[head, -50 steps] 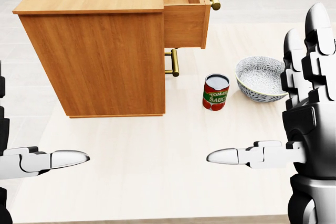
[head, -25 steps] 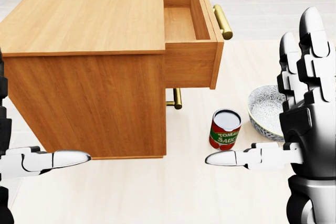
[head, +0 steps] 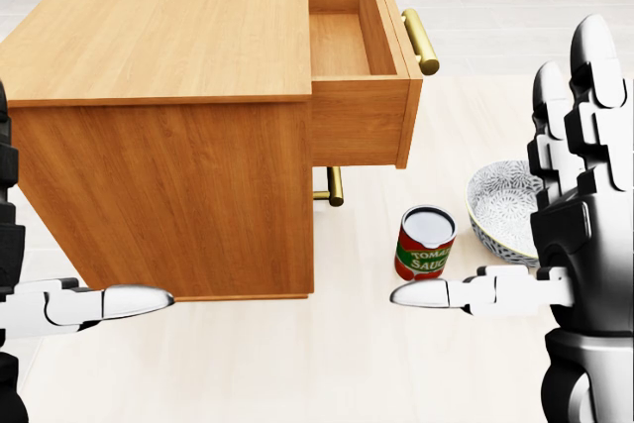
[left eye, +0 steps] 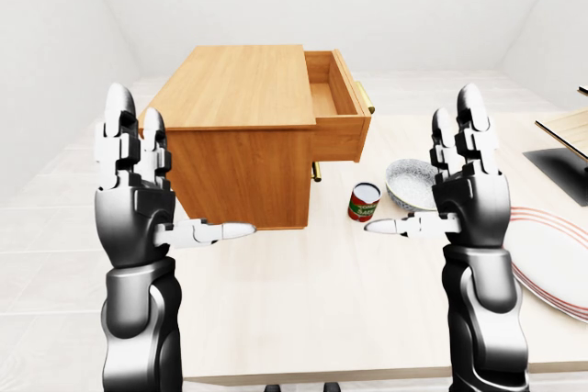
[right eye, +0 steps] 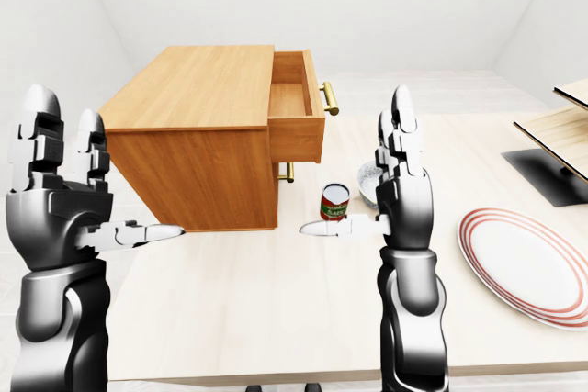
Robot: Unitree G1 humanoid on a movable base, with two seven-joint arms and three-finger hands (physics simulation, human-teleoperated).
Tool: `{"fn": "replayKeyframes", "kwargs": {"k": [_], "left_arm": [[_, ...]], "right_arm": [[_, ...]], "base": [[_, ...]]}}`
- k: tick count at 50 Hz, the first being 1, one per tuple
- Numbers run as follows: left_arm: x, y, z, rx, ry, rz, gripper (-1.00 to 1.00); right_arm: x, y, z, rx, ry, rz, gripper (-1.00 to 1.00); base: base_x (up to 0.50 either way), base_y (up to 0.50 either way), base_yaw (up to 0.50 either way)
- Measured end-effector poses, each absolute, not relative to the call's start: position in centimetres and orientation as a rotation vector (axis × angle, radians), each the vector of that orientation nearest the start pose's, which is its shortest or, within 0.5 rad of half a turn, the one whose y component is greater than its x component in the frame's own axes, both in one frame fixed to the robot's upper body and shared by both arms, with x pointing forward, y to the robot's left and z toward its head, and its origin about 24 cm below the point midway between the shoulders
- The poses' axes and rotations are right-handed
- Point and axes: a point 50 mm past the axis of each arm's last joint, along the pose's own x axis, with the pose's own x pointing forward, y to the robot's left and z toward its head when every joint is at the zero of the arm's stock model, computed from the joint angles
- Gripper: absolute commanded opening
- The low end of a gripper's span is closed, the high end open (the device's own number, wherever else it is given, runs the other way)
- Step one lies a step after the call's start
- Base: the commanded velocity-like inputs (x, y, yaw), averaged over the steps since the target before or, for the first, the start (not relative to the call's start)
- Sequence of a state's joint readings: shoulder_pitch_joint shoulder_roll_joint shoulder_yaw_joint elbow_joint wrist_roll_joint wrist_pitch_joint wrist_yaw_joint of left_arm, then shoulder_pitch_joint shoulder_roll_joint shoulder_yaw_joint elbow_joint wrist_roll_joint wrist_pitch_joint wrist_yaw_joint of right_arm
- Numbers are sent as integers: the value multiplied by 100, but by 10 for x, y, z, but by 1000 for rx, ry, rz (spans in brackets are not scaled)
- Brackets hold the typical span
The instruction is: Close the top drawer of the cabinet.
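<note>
1. Hands stand nearest in the left-eye view: the left hand and the right hand are both raised upright with fingers spread apart and thumbs pointing inward toward each other, holding nothing and touching nothing.
2. Bench, pale and wood-toned, spreads beneath the hands and carries everything else.
3. Tomato sauce can stands upright on the bench, between the two hands in the head view and just below and to the right of the cabinet's drawer side.
4. Patterned bowl sits just beside the can on its right, partly hidden behind the right hand in the head view.
5. Red-rimmed plate lies flat toward the right edge of the right-eye view, well apart from the can.
6. Wooden cabinet stands on the bench at upper left of the head view, its drawer faces turned to the right.
7. Top drawer is pulled out to the right, its hollow inside showing, with a brass handle on its face; a second brass handle shows lower down.
</note>
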State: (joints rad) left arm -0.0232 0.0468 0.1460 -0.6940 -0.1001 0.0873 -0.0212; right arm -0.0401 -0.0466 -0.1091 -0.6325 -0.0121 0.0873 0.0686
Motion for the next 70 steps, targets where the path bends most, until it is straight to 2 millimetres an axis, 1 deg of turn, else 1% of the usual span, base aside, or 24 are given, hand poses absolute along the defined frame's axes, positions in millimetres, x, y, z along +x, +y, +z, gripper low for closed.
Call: {"fn": "replayKeyframes", "kwargs": {"k": [13, 25, 36, 53, 70], "left_arm": [[211, 175, 191, 4, -628, 45, 100], [212, 175, 190, 1, -619, 37, 100], [210, 174, 192, -1, -631, 33, 100], [211, 173, 189, -2, -619, 31, 100], [213, 173, 183, -3, -586, 26, 100]], "right_arm": [[229, -170, 179, -103, -555, -41, 100], [247, -171, 169, -101, -497, -57, 100], [265, -169, 156, -105, -421, -75, 100], [284, -166, 141, -126, -342, -96, 100], [293, -164, 141, -129, -332, -104, 100]], "base": [[0, 0, 0], [0, 0, 0], [0, 0, 0], [0, 0, 0], [0, 0, 0]]}}
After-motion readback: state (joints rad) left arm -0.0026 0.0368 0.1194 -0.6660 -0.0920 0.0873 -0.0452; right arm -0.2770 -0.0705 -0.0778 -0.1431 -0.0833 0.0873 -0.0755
